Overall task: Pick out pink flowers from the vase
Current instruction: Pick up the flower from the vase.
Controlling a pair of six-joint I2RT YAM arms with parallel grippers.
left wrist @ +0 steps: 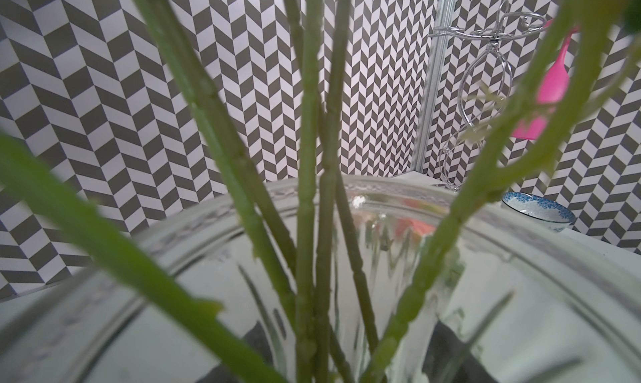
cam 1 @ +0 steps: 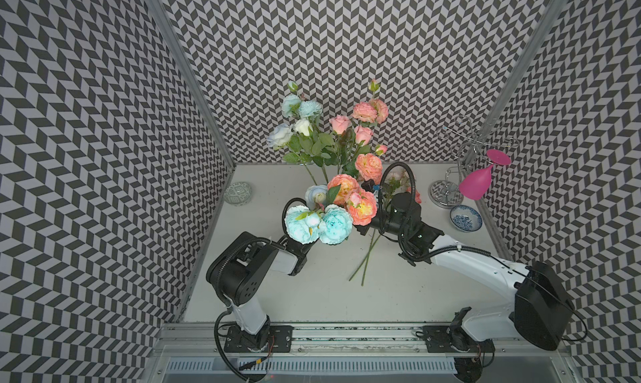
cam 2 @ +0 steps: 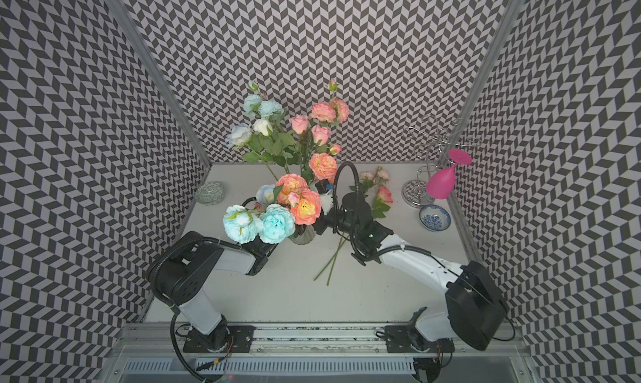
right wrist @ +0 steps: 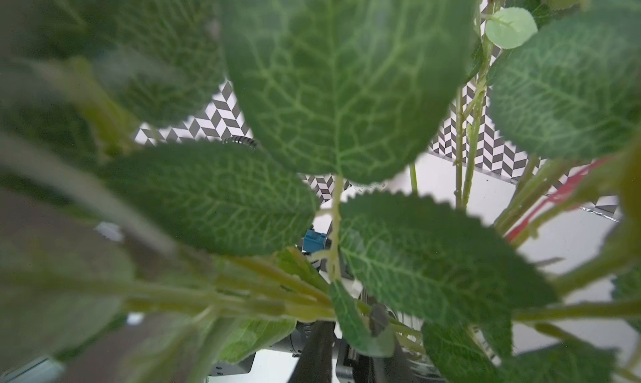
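The clear ribbed vase (cam 2: 302,237) stands mid-table, mostly hidden under blooms in both top views. Its rim (left wrist: 520,256) fills the left wrist view, with several green stems (left wrist: 308,190) rising out of it. My left gripper (left wrist: 348,360) is shut on the vase, hidden under pale blue blooms (cam 1: 317,225) from above. Pink flowers (cam 1: 362,207) (cam 2: 305,207) stand in the vase. My right gripper (cam 2: 321,225) (right wrist: 352,343) sits right beside the vase under them, fingers close together on a pink flower stem among leaves. More pink flowers (cam 2: 383,194) lie on the table, stems (cam 1: 364,260) pointing forward.
Tall blue and white flowers (cam 1: 295,121) and pink ones (cam 1: 369,112) lean toward the back wall. A greenish dish (cam 1: 237,192) sits at the back left. A blue-and-white bowl (cam 1: 465,218), a wire rack (cam 1: 447,190) and a hanging magenta glass (cam 1: 477,185) stand at the back right.
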